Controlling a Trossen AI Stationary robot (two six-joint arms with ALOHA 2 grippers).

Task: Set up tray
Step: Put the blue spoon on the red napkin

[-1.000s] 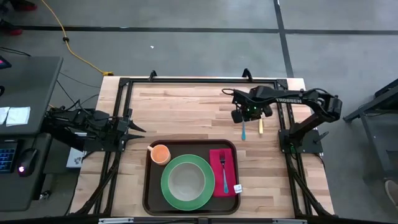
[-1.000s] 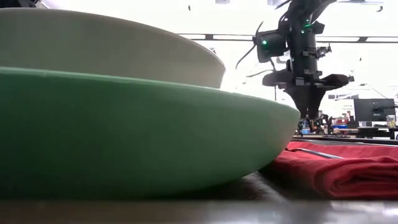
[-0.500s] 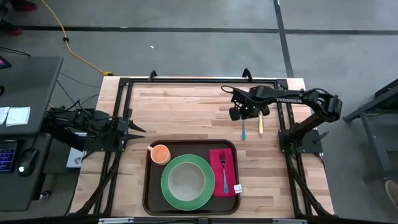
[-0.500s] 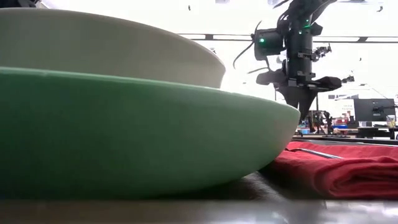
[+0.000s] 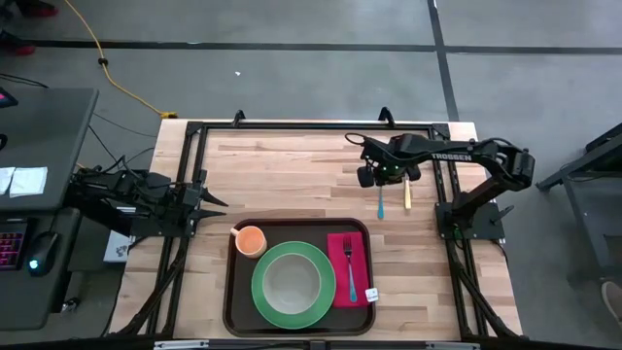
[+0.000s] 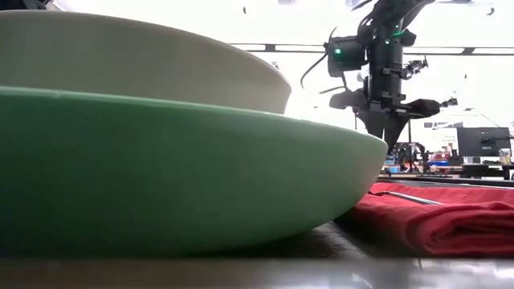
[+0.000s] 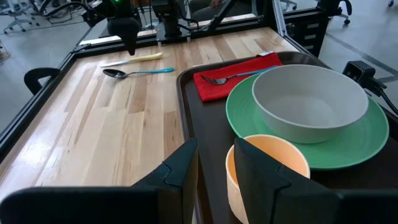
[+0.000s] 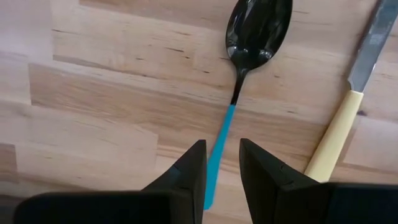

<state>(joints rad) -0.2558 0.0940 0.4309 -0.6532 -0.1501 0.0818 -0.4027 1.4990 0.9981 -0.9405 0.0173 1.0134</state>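
Tray (image 5: 299, 322) at table's near edge holding green plate (image 5: 289, 284), right gripper (image 5: 381, 181) above blue-handled spoon (image 5: 381, 202), left wrist: left gripper (image 7: 214, 163) slightly parted, empty, right wrist: fingers (image 8: 189, 174) slightly apart straddling spoon handle, not gripping.

Table (image 5: 292, 170) was pale wood planks w/ visible grain, matt. Tray (image 5: 236, 292) looked dark brown plastic, smooth, slight sheen. Napkin (image 5: 340, 267) was red cloth. Spoon (image 8: 255, 31) had glossy metal bowl, blue plastic-looking handle.
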